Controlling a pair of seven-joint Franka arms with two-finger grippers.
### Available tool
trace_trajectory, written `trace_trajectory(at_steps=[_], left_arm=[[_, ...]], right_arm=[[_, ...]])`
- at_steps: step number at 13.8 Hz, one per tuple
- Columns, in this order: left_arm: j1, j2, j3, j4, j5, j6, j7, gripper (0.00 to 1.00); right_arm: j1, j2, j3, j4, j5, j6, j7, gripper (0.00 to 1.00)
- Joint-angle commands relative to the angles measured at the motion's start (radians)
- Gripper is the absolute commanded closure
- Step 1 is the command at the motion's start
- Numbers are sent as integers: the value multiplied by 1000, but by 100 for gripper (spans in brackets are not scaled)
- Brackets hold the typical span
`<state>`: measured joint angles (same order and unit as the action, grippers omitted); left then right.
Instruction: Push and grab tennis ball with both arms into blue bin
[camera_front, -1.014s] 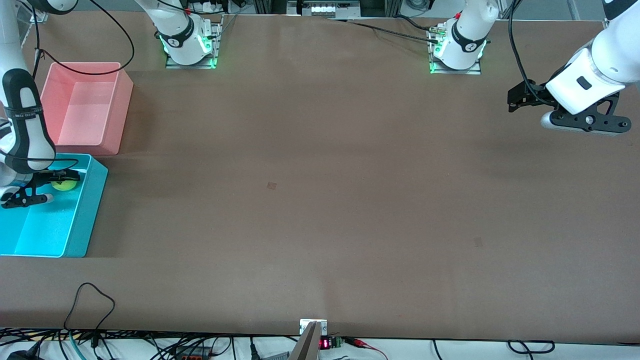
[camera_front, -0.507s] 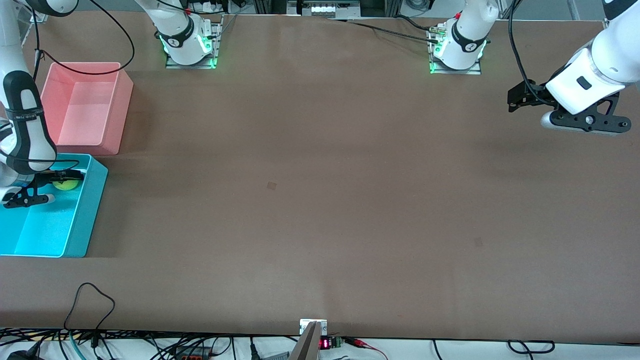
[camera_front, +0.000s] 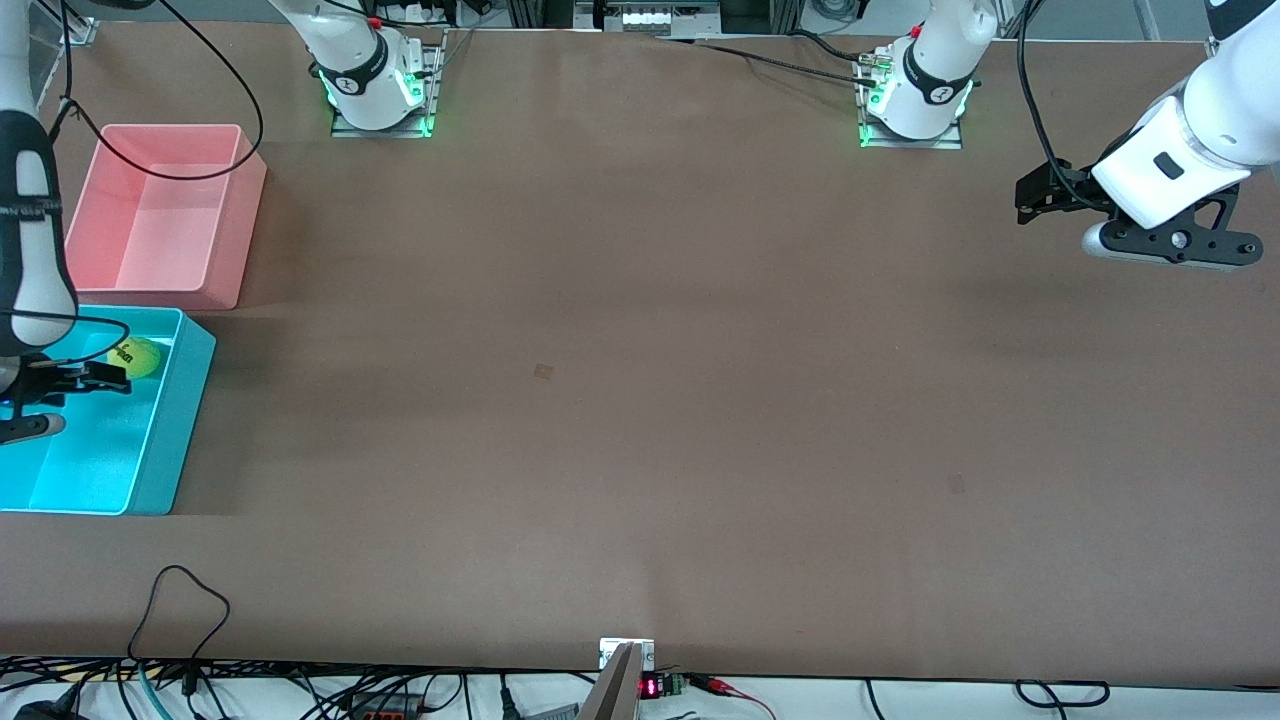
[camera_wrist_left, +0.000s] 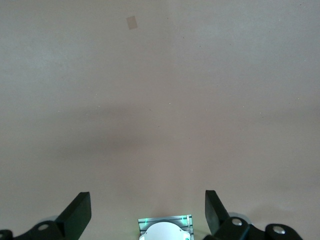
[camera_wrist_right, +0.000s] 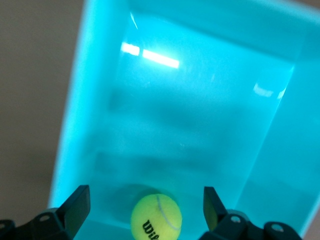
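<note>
The tennis ball lies on the floor of the blue bin, near the bin's wall that is farther from the front camera. My right gripper hangs open over the bin, just above the ball and not touching it. In the right wrist view the ball sits free between the spread fingers of the right gripper, with the blue bin's wall around it. My left gripper waits open and empty over bare table at the left arm's end; it also shows in the left wrist view.
A pink bin stands beside the blue bin, farther from the front camera. Cables lie along the table's edge nearest the front camera. The arm bases stand at the table's edge farthest from the front camera.
My right gripper has drawn back toward the right arm's end of the table, uncovering the ball, which now lies free in the blue bin. The left arm has not moved.
</note>
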<state>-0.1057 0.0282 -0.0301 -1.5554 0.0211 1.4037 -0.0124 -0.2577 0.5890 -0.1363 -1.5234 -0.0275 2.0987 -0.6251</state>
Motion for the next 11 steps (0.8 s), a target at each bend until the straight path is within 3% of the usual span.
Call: trace_trajectory(at_steps=[1,6,11], left_arm=[[4,-13,-5,2,-3,-5,6,0],[6,-13,-2,0,-4,-5,6,0],[8,-34,-2,-20,-7,0,2,0]], right_arm=[[28,-102,1,-9,29,-55,-1,0],[207,-303,-11,34,28,-282,57,0],[409,-446,3,31,-6,-428,456,0]])
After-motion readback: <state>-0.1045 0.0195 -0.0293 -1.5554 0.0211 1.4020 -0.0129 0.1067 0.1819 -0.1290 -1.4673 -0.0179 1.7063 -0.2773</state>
